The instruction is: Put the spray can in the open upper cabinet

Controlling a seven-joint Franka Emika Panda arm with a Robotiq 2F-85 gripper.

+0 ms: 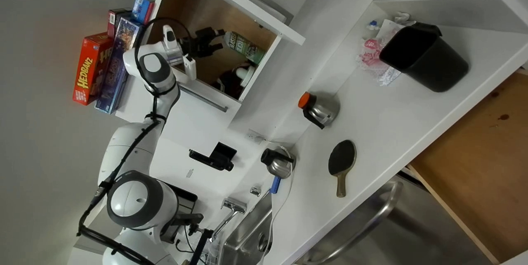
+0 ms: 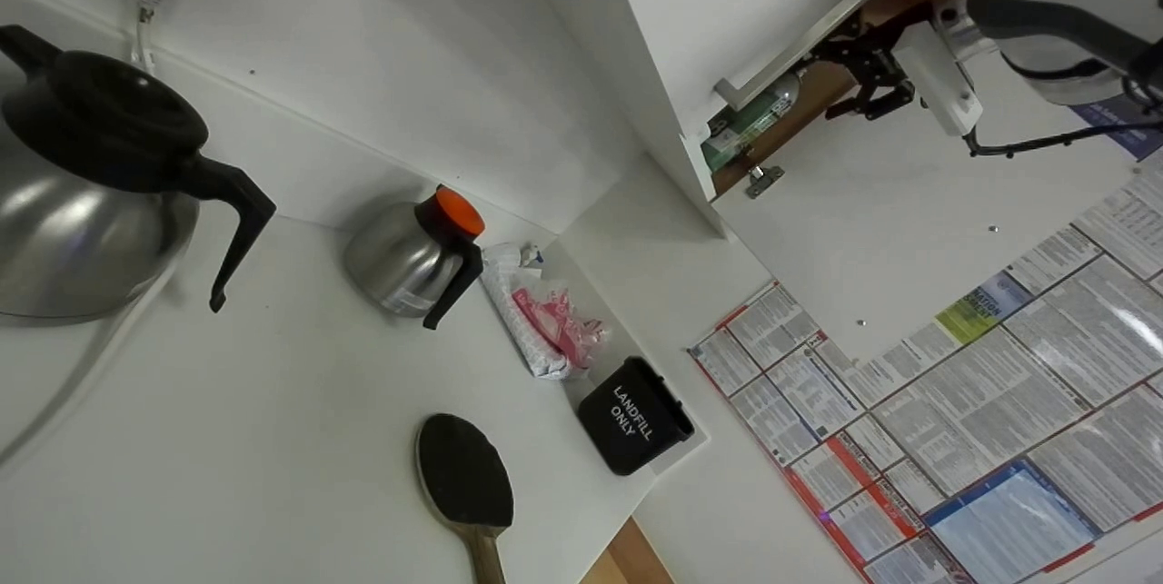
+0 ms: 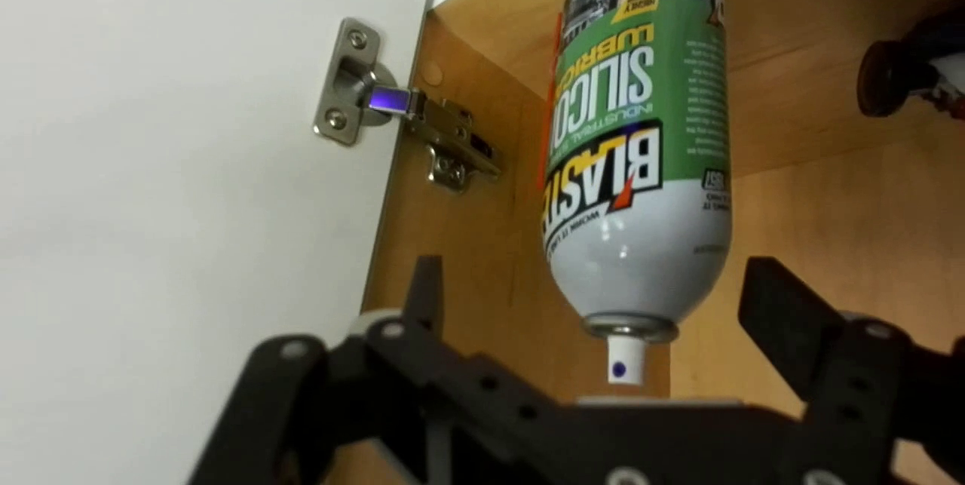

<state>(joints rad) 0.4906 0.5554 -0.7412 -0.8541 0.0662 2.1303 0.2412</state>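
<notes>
Blaster silicone lubricant spray can [image 3: 648,115] is placed in the open upper cabinet [image 1: 222,13], seemingly upright, above the back corner of the countertop [image 1: 383,125]; gripper [image 3: 593,274] jaws are spread, nothing clamped. Can is judged stiff, fairly heavy if full, slick at the painted wall. If a hold is needed, the straight green body [image 3: 671,93] should be taken below the domed shoulder; white nozzle [image 3: 626,359] is best left untouched, being likely fragile under side load.

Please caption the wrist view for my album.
Open black gripper facing the white nozzle of a green-and-white cylindrical metal spray can inside a white-doored brown wooden cabinet.
</notes>
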